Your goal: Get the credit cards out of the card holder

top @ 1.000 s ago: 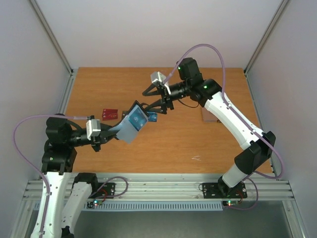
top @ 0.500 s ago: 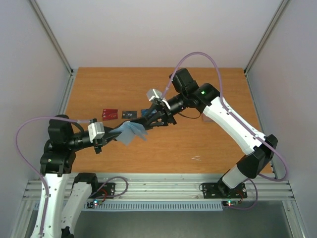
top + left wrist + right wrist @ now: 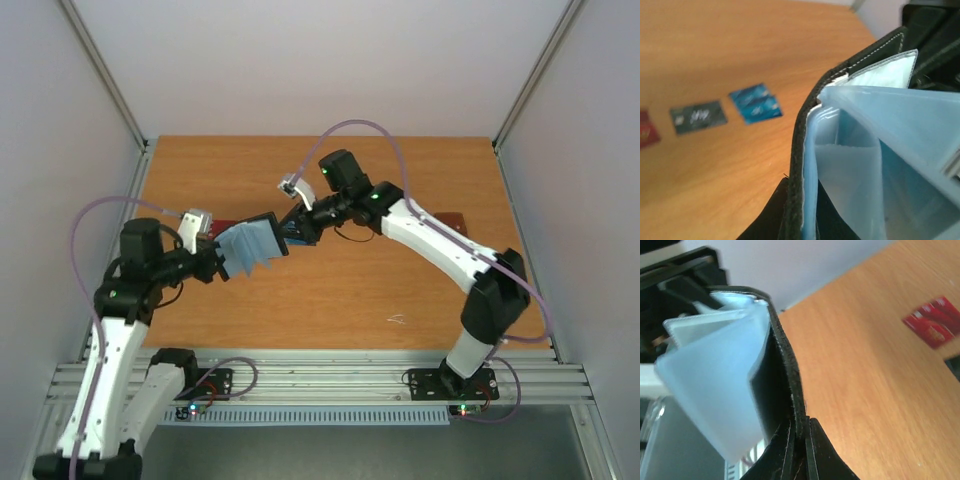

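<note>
While I hold the card holder [image 3: 250,245] up off the desk [image 3: 380,290] between both arms, my job is to fan it open without straining it. My left end effector [image 3: 213,262] is clamped on one edge of it, and my right end effector [image 3: 300,222] is pinched onto the black cover [image 3: 785,365] at the opposite edge, so the pale blue pockets [image 3: 850,170] spread out between the two. Several credit cards already lie flat on the desk below: two blue cards [image 3: 756,102] overlapping, a dark card [image 3: 697,116] just beside them, and a red card [image 3: 934,322] next along. I cannot tell from here whether any pocket is holding a card. To do this well, I judge the left side should act as the steady anchor while the right draws the cover away gently, only far enough for the pocket mouths to gape. Pulling harder risks the thin cover slipping out of my grip or the plastic leaves tearing. Tilting the mouths downward should help a loose card slide into reach.
</note>
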Motion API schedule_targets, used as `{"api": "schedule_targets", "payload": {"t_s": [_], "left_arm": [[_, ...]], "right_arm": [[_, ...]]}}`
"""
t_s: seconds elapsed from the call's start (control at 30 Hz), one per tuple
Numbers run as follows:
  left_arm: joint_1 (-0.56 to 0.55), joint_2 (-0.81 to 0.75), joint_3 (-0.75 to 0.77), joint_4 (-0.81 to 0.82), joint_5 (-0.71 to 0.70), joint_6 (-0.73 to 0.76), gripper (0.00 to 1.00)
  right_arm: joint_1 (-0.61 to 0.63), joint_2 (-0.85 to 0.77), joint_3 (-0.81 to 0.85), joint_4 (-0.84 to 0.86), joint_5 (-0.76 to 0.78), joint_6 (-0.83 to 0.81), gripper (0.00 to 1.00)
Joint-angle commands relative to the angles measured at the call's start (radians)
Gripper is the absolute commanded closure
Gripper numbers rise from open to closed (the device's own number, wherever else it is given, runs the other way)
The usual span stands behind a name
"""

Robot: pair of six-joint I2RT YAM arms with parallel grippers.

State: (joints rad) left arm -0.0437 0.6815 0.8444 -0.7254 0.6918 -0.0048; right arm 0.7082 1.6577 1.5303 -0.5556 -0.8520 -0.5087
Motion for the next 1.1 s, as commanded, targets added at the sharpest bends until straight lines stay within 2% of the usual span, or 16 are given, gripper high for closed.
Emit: {"api": "schedule_targets", "payload": {"t_s": [0.0,0.17,0.27,0.53,0.67,0.8,1.07], "left_arm": [[-0.01,0.167,0.005,-0.022,-0.25,-0.216,1.0],[-0.073,0.381,-0.015,-0.03,-0.326,-0.347,0.99],[-0.083,0.474,-0.016,-0.027,-0.397,-0.36,0.9],[-0.118,0.75,0.015,0.021,-0.378,-0.385,0.85],[-0.137,0.829,0.08,-0.027,-0.413,-0.386,0.82],[-0.14,0.809,0.12,-0.047,-0.417,-0.398,0.77],[-0.14,0.749,0.105,-0.071,-0.438,-0.391,0.68]], "right_arm": [[-0.007,0.155,0.01,0.025,0.165,0.298,0.99],[-0.007,0.323,0.045,0.023,0.138,0.419,0.99],[-0.006,0.446,0.077,0.009,0.081,0.465,0.99],[-0.009,0.648,0.203,-0.083,0.029,0.469,0.97],[-0.042,0.615,0.13,-0.095,0.078,0.482,0.97],[-0.086,0.521,-0.04,-0.066,0.092,0.489,0.96],[-0.164,0.363,-0.267,-0.035,0.148,0.506,0.91]]}}
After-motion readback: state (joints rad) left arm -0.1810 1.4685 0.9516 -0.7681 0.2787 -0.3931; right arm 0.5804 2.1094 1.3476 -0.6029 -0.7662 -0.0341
